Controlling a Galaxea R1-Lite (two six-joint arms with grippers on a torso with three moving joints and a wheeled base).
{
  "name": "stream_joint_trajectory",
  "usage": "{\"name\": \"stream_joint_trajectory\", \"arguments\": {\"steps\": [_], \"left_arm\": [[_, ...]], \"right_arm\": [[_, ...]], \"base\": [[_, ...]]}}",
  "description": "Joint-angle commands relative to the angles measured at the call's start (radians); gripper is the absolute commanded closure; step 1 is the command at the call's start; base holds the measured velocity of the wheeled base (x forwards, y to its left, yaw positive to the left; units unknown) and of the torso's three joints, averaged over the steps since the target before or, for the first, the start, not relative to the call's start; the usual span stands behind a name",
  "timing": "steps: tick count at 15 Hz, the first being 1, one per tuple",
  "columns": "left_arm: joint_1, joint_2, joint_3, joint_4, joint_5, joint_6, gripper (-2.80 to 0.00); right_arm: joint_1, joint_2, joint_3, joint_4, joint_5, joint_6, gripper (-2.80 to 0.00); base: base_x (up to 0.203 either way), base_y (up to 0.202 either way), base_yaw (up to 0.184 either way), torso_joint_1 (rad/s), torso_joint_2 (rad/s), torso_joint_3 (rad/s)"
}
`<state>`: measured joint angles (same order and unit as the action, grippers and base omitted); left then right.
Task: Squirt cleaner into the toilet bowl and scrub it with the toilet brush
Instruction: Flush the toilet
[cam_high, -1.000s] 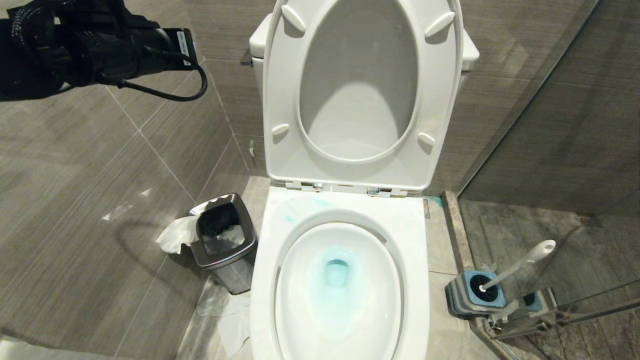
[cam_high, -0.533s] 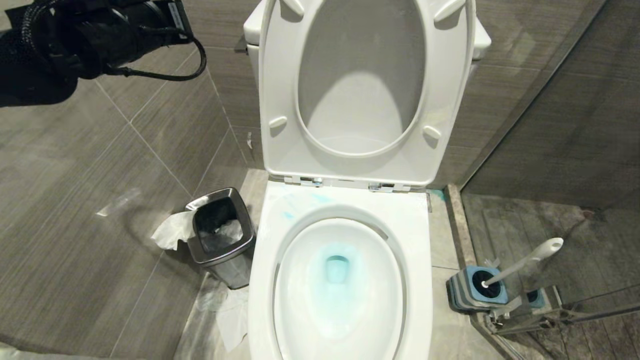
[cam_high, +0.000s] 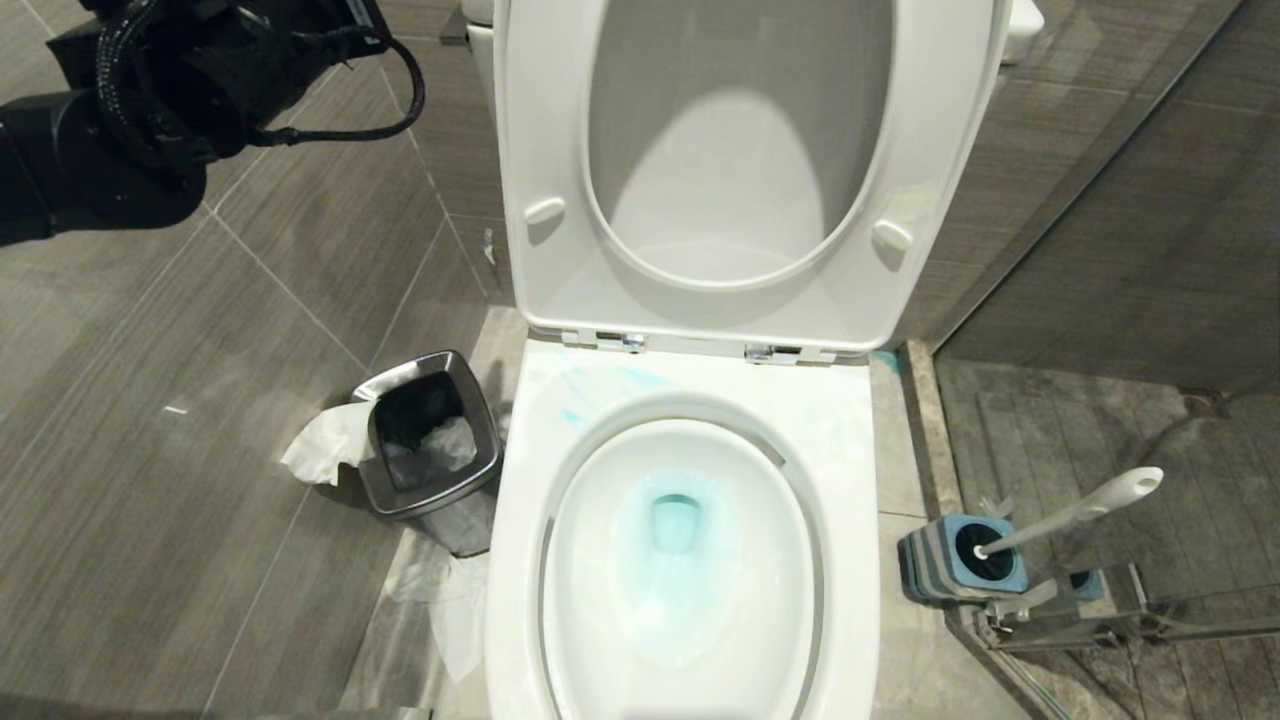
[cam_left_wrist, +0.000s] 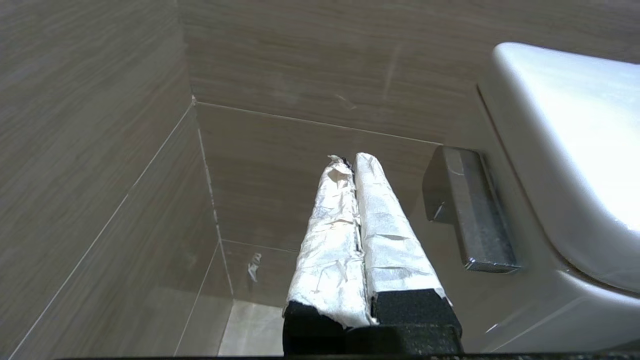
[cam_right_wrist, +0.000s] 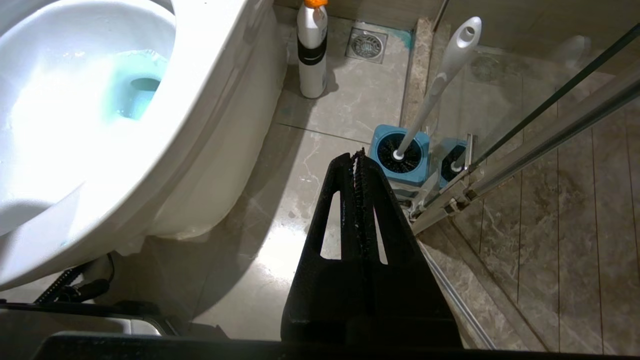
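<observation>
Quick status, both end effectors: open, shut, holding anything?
Left end effector: shut, empty, beside the flush lever.
Right end effector: shut, empty.

A small steel bin (cam_high: 430, 440) holding crumpled paper stands beside the toilet on the tiled floor.

The right gripper (cam_right_wrist: 360, 156) hung with jaws pressed together above the tiled floor (cam_right_wrist: 325, 115). The toilet brush (cam_right_wrist: 440, 80) stood in its blue holder (cam_right_wrist: 400, 155) just ahead; turquoise cleaner (cam_right_wrist: 127, 85) tinted the toilet bowl (cam_right_wrist: 150, 150).
</observation>
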<state>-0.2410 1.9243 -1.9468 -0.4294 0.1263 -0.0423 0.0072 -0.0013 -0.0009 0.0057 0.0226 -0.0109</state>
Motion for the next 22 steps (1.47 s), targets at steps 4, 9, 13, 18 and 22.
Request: {"name": "stream_joint_trajectory", "arguments": {"steps": [4, 9, 13, 18, 22], "left_arm": [[-0.02, -0.05, 0.013, -0.013, -0.006, -0.018, 0.0], [-0.049, -0.097, 0.078, 0.04, -0.011, -0.016, 0.0], [-0.086, -0.094, 0.097, 0.037, -0.01, -0.016, 0.0], [-0.104, -0.083, 0.097, 0.003, -0.008, -0.01, 0.0], [-0.104, -0.066, 0.096, 0.002, -0.007, -0.008, 0.0]], "right_arm": [[0.0, 0.001, 0.0, 0.0, 0.0, 0.0, 0.0], [0.0, 0.001, -0.001, 0.0, 0.0, 0.0, 0.0], [0.0, 0.001, 0.001, 0.0, 0.0, 0.0, 0.0], [0.0, 0.001, 0.0, 0.0, 0.0, 0.0, 0.0], [0.0, 0.001, 0.001, 0.0, 0.0, 0.0, 0.0]], "base": [[0.0, 0.0, 0.0, 0.0, 0.0, 0.0], [0.0, 0.0, 0.0, 0.0, 0.0, 0.0], [0.0, 0.0, 0.0, 0.0, 0.0, 0.0], [0.0, 0.0, 0.0, 0.0, 0.0, 0.0], [0.0, 0.0, 0.0, 0.0, 0.0, 0.0]]}}
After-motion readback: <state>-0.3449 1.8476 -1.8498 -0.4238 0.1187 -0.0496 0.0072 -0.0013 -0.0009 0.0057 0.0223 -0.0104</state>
